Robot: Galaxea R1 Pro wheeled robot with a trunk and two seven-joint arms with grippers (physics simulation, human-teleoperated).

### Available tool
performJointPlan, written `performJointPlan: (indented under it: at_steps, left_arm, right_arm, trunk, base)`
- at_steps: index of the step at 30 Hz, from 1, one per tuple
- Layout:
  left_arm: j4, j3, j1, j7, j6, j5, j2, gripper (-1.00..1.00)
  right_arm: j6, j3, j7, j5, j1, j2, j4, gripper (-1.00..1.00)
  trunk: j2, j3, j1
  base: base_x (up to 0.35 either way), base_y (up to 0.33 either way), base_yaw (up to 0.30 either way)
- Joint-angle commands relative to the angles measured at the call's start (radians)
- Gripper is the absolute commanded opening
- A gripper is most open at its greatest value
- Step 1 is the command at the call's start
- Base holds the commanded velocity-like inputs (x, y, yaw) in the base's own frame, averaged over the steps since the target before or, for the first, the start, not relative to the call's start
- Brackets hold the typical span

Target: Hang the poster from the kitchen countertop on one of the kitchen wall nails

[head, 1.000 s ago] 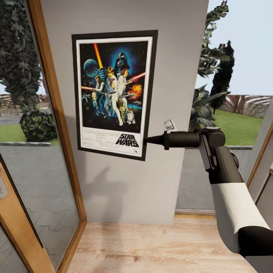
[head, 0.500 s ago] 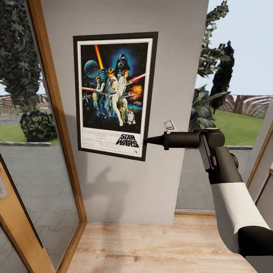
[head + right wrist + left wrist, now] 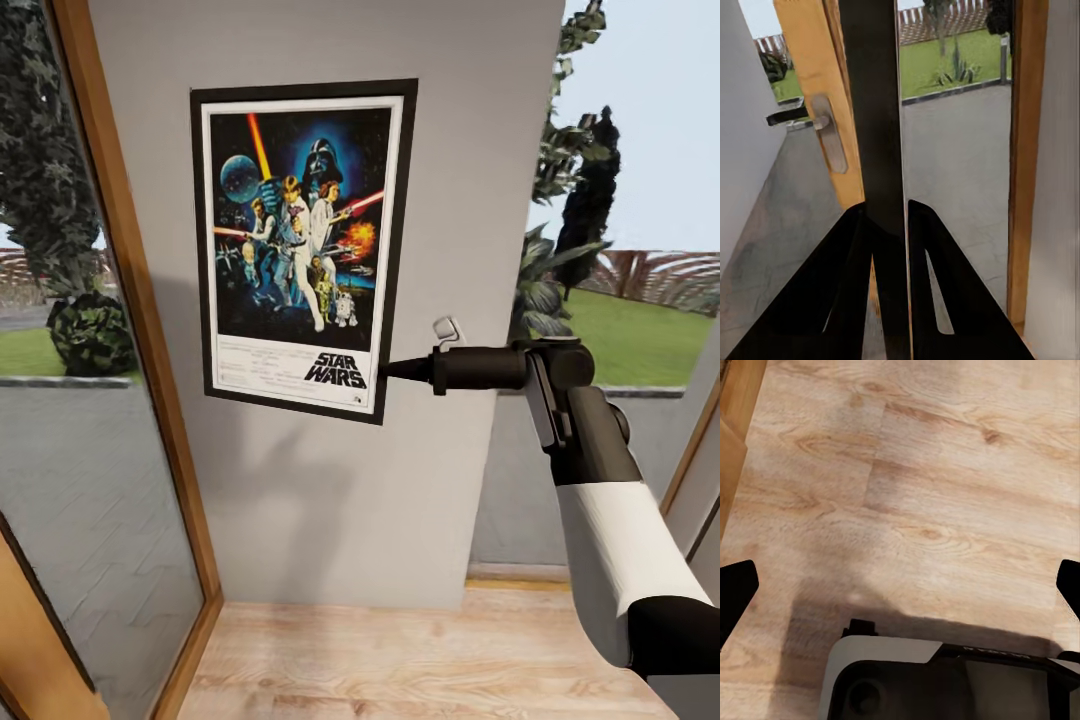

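The poster [image 3: 300, 245] is held in the air in front of the pale grey wall panel [image 3: 330, 500], upright, with its lower right edge clamped between the fingers of the right claw [image 3: 388, 370]. In the right wrist view the black frame edge is seen pinched between the two dark fingers [image 3: 844, 285], so the right claw is closed on the poster. The left claw [image 3: 900, 585] is held with its fingers wide apart above the wooden floor [image 3: 930, 472], with nothing between them.

Compared with one second ago, the poster and the right arm are placed the same relative to each other. The whole head view has shifted slightly: the wooden door frame [image 3: 120, 300] left of the poster is seen nearer the picture edge, which indicates that the robot moved and carried the poster along. The poster has therefore been kept steady in the right claw.

No nail head can be made out; it may lie behind the poster. The hang is not yet complete, with release not yet performed.

To either side of the wall panel, glazed openings are shown, with lawn and shrubs [image 3: 590, 210] beyond.
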Motion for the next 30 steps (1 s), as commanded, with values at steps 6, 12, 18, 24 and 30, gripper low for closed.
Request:
performJointPlan:
  at_steps: [6, 12, 18, 24, 30]
  left_arm:
    - [-0.001, 0.004, 0.0, -0.007, 0.0, 0.0, -0.001, 1.0]
    - [-0.002, 0.004, 0.0, -0.007, 0.0, 0.0, 0.0, 1.0]
    - [-0.002, 0.004, 0.0, -0.007, 0.0, 0.0, 0.0, 1.0]
    - [-0.002, 0.004, 0.0, -0.007, 0.0, 0.0, 0.0, 1.0]
    - [-0.002, 0.004, 0.0, -0.007, 0.0, 0.0, 0.0, 1.0]
  right_arm:
    - [0.012, 0.001, 0.004, -0.002, -0.002, -0.002, -0.004, -1.0]
    - [0.015, 0.002, 0.034, -0.003, -0.042, 0.0, -0.005, -1.0]
    - [0.018, 0.002, 0.043, -0.003, -0.067, 0.0, -0.005, -1.0]
    - [0.018, 0.003, 0.045, -0.003, -0.071, 0.001, -0.005, -1.0]
    - [0.018, 0.004, 0.045, -0.003, -0.072, 0.001, -0.005, -1.0]
  trunk:
    - [0.0, 0.0, 0.001]
    - [0.0, 0.0, 0.001]
    - [0.0, 0.0, 0.001]
    - [0.0, 0.0, 0.001]
    - [0.0, 0.0, 0.001]
  base:
    - [0.332, 0.0, 0.0]
    - [0.121, 0.0, 0.0]
    - [0.013, 0.0, 0.0]
    - [0.002, 0.0, 0.0]
    - [0.055, 0.0, 0.0]
